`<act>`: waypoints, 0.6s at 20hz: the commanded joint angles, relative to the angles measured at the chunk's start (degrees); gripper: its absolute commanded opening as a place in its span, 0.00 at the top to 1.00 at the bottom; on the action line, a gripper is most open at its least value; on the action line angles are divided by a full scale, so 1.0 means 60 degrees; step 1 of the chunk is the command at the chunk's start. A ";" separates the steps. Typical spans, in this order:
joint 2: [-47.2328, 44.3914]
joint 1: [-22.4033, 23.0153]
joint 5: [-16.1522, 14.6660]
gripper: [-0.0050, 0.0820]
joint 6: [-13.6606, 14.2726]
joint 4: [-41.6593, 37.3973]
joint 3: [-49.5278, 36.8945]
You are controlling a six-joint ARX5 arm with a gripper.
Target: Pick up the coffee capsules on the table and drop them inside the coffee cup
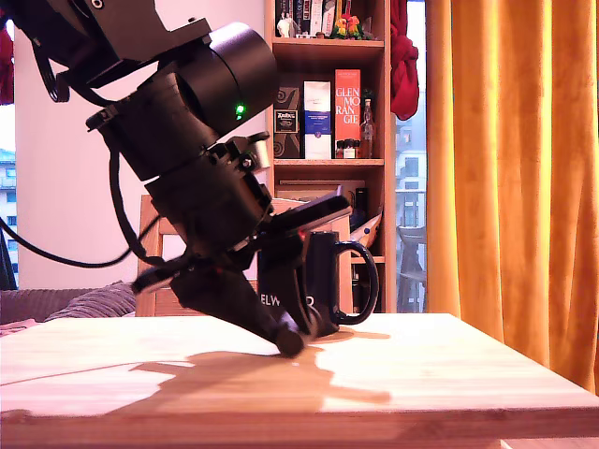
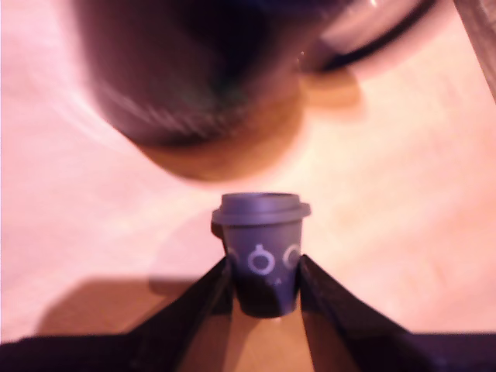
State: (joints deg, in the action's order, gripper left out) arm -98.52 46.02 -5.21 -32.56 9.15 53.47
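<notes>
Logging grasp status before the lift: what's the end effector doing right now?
End effector: closed on a dark grey coffee capsule, a finger pressed against each side.

The capsule (image 2: 262, 252) is dark grey with pale ring marks. The cup (image 1: 318, 281) is glossy black with white lettering, the desk (image 1: 449, 374) light wood, the curtain (image 1: 510, 168) orange.

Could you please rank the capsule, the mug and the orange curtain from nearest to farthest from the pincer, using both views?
1. Dark capsule: between the pincer fingers.
2. Black mug: just behind the pincer.
3. Orange curtain: far off, exterior view's right.
</notes>
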 commanded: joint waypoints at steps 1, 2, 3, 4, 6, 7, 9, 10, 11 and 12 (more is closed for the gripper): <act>-0.0051 0.0040 -0.0525 0.77 0.0495 0.0117 0.0022; 0.0026 0.0066 -0.0878 0.77 0.0495 0.0102 0.0022; 0.0157 0.0076 -0.1111 0.77 0.0809 0.0044 0.0022; 0.0299 0.0084 -0.1300 0.77 0.1013 -0.0058 0.0022; 0.0627 0.0080 -0.1636 0.77 0.1217 -0.0463 0.0025; 0.0816 0.0080 -0.1872 0.77 0.1351 -0.0710 0.0025; 0.1158 0.0051 -0.2069 0.77 0.1687 -0.1282 0.0029; 0.1315 0.0036 -0.2135 0.77 0.1752 -0.1530 0.0036; 0.1446 0.0036 -0.2142 0.77 0.1829 -0.1891 0.0040; 0.1570 0.0022 -0.2084 0.77 0.1949 -0.2171 0.0040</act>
State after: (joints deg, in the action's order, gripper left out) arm -89.14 46.35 -17.85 -22.04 -2.81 53.49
